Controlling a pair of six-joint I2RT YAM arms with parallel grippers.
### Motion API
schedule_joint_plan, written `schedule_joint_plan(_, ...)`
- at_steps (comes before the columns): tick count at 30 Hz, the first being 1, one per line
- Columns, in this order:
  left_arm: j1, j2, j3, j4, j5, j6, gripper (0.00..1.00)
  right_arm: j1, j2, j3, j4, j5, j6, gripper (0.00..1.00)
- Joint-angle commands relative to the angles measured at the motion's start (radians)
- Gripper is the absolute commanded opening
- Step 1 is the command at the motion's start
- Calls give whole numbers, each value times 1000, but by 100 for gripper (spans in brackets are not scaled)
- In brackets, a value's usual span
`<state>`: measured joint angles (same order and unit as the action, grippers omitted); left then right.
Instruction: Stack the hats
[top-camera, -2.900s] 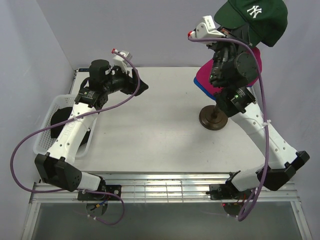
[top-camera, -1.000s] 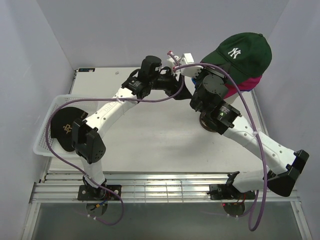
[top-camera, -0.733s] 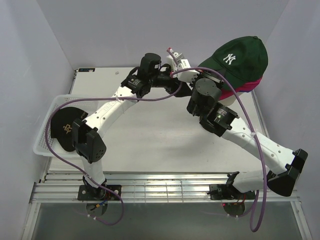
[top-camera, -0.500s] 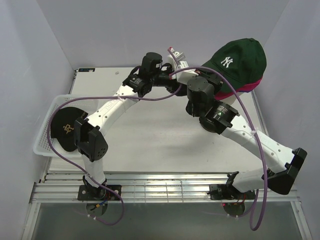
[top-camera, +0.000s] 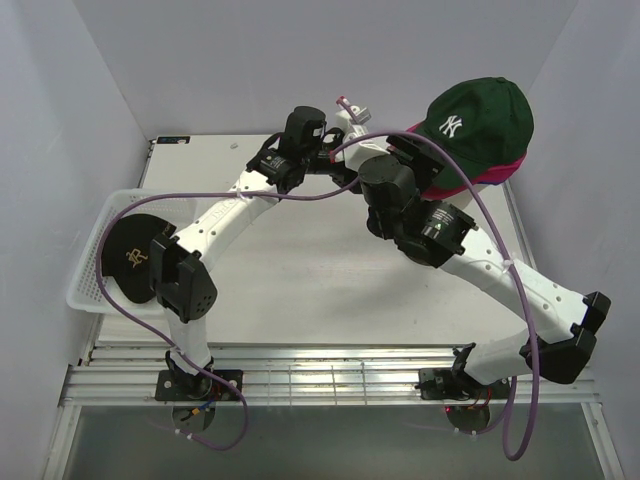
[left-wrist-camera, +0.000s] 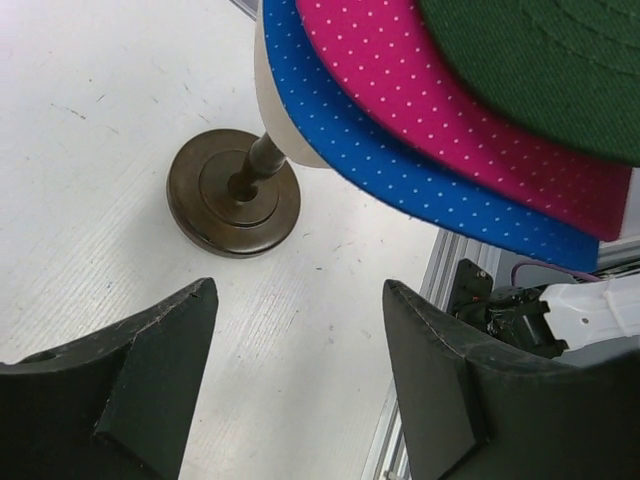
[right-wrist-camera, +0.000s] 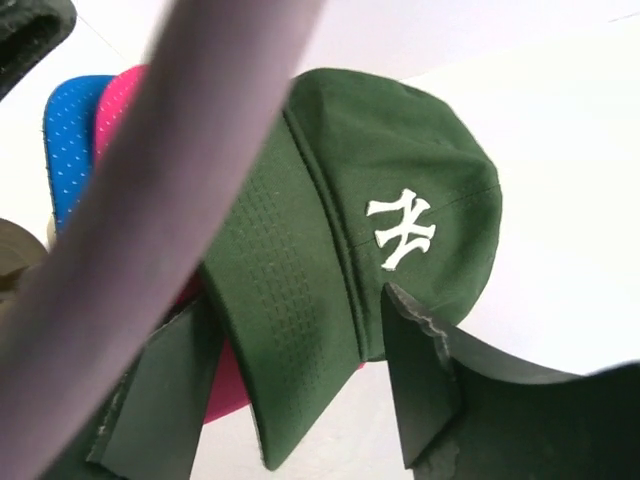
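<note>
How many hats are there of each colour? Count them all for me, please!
green hat: 1
pink hat: 1
blue hat: 1
black hat: 1
Total: 4 hats

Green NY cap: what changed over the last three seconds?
The right claw lowered the green cap onto the pink cap and blue cap on the mannequin head, then opened and let go. The left claw swung right toward the stack, open. The black cap stayed in the basket.
</note>
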<state>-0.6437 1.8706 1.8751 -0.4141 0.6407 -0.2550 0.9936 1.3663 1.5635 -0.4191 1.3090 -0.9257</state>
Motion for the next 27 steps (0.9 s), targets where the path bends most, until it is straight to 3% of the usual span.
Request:
schedule_joint_plan(1, -4, -59, 32, -23, -18, 34, 77, 36, 7, 105, -108, -58, 149, 75)
schedule_joint_plan(2, -2, -67, 27, -23, -22, 37, 78, 40, 16, 124, -142, -80, 181, 87)
schedule_joint_plan(4, -2, -70, 27, -28, -29, 42, 78, 46, 22, 188, -237, -161, 278, 98)
schedule_joint_plan(6, -2, -74, 29, -32, -32, 46, 79, 48, 27, 231, -286, -226, 336, 90)
schedule_joint_plan(16, 39, -131, 1, -68, -70, 88, 76, 50, -16, 412, -377, -509, 508, 90)
schedule_joint_plan(23, 72, -270, -11, -97, -125, 238, 59, -38, 14, 599, -360, -378, 599, 96)
schedule_joint_plan(27, 61, -335, 68, -156, -127, 373, 62, -194, 17, 621, -354, -405, 656, 98)
